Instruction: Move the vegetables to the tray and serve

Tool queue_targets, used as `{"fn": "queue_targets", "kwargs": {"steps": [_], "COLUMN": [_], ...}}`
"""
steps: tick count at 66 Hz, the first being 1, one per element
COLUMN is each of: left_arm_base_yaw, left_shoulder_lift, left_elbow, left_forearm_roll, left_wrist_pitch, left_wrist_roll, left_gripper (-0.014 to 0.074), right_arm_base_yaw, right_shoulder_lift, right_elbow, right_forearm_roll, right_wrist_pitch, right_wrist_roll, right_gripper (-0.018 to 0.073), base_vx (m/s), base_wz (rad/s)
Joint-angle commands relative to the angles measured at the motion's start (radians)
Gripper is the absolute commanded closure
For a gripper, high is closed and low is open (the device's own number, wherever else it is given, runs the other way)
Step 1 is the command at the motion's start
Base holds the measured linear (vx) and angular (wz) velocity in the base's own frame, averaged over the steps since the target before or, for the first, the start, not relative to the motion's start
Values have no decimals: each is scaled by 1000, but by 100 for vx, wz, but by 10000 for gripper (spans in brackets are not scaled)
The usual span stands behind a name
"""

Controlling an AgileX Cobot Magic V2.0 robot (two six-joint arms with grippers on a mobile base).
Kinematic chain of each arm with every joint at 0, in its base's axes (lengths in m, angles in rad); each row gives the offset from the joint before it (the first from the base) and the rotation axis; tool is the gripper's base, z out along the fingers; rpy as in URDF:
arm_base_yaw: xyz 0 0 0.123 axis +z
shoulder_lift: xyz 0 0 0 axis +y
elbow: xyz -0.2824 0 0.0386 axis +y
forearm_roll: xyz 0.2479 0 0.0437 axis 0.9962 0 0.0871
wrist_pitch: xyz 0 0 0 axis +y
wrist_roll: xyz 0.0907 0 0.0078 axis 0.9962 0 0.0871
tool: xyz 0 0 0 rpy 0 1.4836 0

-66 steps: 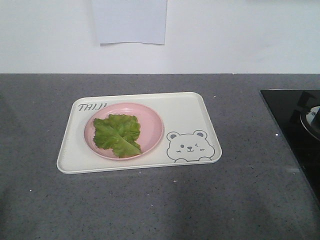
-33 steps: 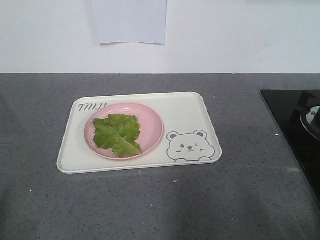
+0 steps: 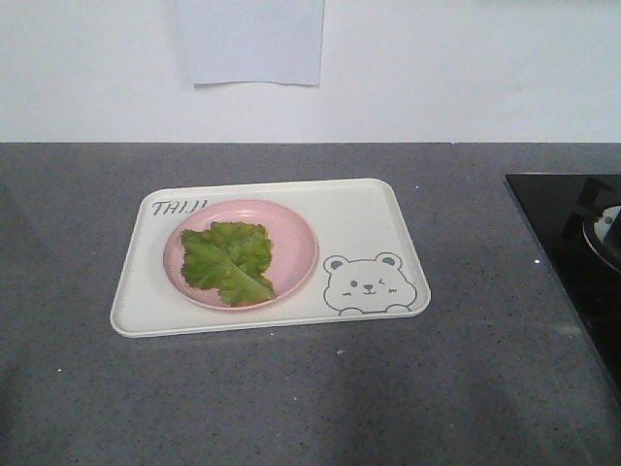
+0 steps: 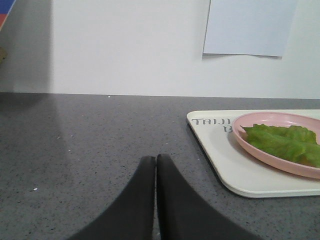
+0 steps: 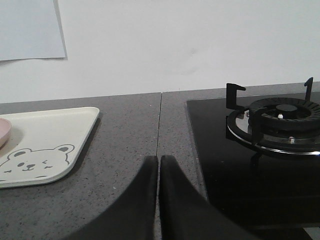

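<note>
The lettuce leaf [image 3: 229,260] lies flat in the round pink plate [image 3: 296,243], which sits on the left half of the cream bear tray [image 3: 364,209]; the tray rests on the grey countertop [image 3: 291,398], nearer its back edge than its front. So the leaf is already on the tray by way of the plate, and serving looks to be what remains.

The left gripper [image 4: 156,161] is held level above the counter, back in front of the tray, fingers pressed together and holding nothing. The right gripper [image 5: 159,161] is likewise closed and empty, held back and pointing toward the gap between the tray's right edge and the black gas hob [image 5: 250,150].

The risks, as I judge them: the loose plate could slide toward one rim if the tray is lifted unevenly, and the light leaf could slip off. The right arm has the burner grate [image 5: 272,120] close by and could knock it when swinging.
</note>
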Motion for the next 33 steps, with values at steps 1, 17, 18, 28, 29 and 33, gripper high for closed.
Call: {"fn": "queue_targets", "kwargs": {"steps": [1, 17, 18, 28, 29, 33], "left_arm_base_yaw": [2, 2, 2, 2, 2, 2], "left_shoulder_lift": [-13, -13, -13, -13, -13, -13], "left_elbow": [22, 22, 22, 22, 22, 22], "left_forearm_roll": [-3, -3, -3, -3, -3, -3], "left_wrist_pitch": [-77, -77, -77, -77, -77, -77], "left_wrist_roll": [-7, -7, -7, -7, -7, -7], "left_gripper": [602, 602, 602, 602, 602, 602], "right_arm_base_yaw": [-6, -6, -6, -6, -6, -6], "right_shoulder_lift": [-8, -8, -8, -8, -8, -8], "right_elbow": [15, 15, 15, 15, 15, 15], "right_forearm_roll": [-11, -11, -11, -11, -11, -11], "right_wrist_pitch": [-77, -77, -77, -77, -77, -77], "right_wrist_roll": [-1, -1, -1, -1, -1, -1], "right_gripper": [562, 562, 562, 562, 562, 562], "base_vx": [0, 0, 0, 0, 0, 0], "base_wz": [0, 0, 0, 0, 0, 0]}}
